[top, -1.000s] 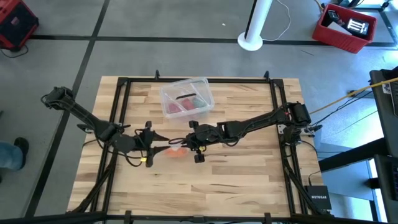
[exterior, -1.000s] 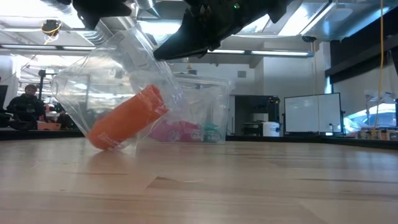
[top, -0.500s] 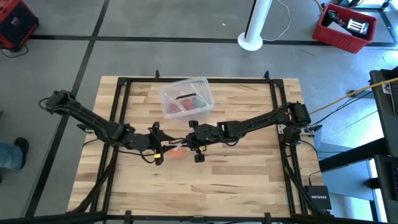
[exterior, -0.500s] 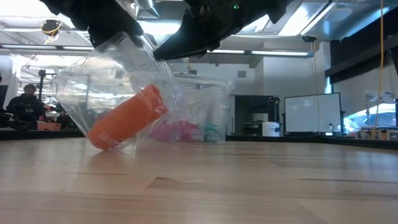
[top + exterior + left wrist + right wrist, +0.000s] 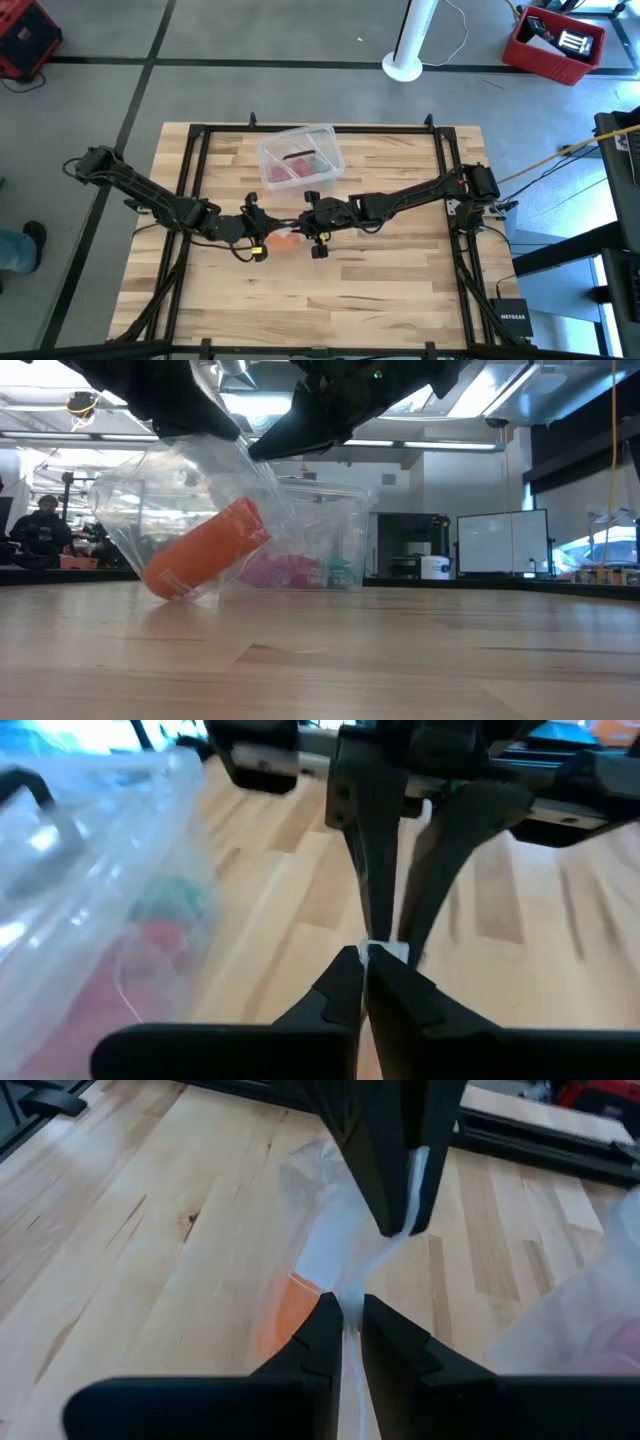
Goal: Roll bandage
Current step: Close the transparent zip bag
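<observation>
Mid-table, the left gripper [image 5: 262, 238] and right gripper [image 5: 303, 229], both apparently pinched tight on a clear plastic wrapper [image 5: 175, 490], hold the orange bandage roll [image 5: 205, 549] inside, box [image 5: 300, 158] at twelve o'clock.

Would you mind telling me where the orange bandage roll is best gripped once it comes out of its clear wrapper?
Probably across the middle of the bandage, from above. It is a stubby cylinder lying tilted inside the wrapper, which the left gripper and right gripper pinch at its top.
</observation>
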You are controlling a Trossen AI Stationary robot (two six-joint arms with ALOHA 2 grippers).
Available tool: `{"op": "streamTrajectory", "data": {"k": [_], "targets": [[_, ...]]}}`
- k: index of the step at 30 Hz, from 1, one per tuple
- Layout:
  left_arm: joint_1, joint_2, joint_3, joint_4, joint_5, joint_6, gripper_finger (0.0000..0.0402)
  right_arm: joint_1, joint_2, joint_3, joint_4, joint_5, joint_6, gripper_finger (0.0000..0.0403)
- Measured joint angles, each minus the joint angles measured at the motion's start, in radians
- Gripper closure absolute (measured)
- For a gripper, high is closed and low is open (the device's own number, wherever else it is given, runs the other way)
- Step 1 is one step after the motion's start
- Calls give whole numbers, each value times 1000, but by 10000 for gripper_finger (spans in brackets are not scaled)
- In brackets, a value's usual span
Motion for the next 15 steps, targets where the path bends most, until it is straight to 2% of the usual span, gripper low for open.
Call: {"op": "streamTrajectory", "data": {"k": [6,15], "targets": [[-3,39,2,77,-34,97,400,1,0,0,-17,3,50,363],[-32,-1,4,77,-102,116,401,1,0,3,-118,8,90,363]]}}
